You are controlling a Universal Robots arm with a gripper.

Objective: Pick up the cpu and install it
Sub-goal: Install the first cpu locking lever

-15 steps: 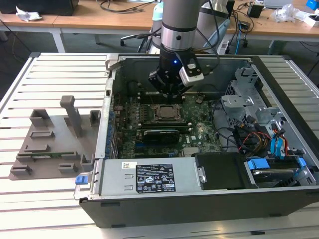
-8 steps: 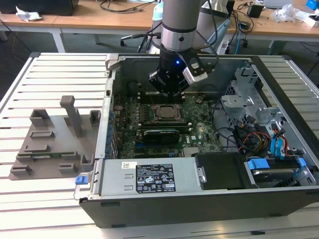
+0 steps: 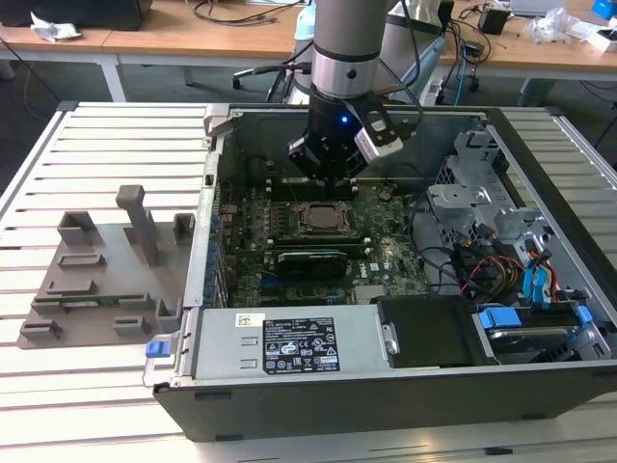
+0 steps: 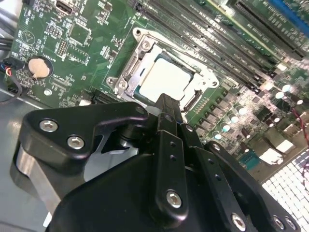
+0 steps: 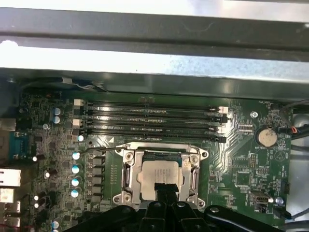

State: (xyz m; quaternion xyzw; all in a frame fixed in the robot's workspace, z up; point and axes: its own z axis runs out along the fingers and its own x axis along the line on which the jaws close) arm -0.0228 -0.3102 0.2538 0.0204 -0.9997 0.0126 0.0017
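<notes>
The arm's gripper [image 3: 330, 174] is hanging inside the open computer case [image 3: 386, 405], just above the motherboard [image 3: 289, 280], and its black linkages are blocking much of the second wrist view. In both wrist views its fingers [image 4: 166, 113] are reaching down together toward the near edge of the cpu [image 4: 164, 79]; they are closed, but whether they are touching the chip cannot be told, since the tips are hidden behind the gripper's own body [image 5: 164, 217].

The cpu [image 5: 159, 175], silvery-white on top, is sitting in the socket frame [image 5: 126, 179] on the motherboard, with the frame's metal rim around it. In the exterior view the socket [image 3: 316, 218] is lying just below the gripper, its detail hard to make out.

A white label [image 3: 299, 345] is showing on the grey power supply box [image 3: 222, 352] at the case's near side; its print is too small to read. Drive bays with blue tabs [image 3: 501, 318] and coloured cables [image 3: 492, 270] are filling the case toward the exterior view's right. A grey fixture [image 3: 106, 270] is standing on the slatted table [image 3: 58, 405] at the exterior view's left.
</notes>
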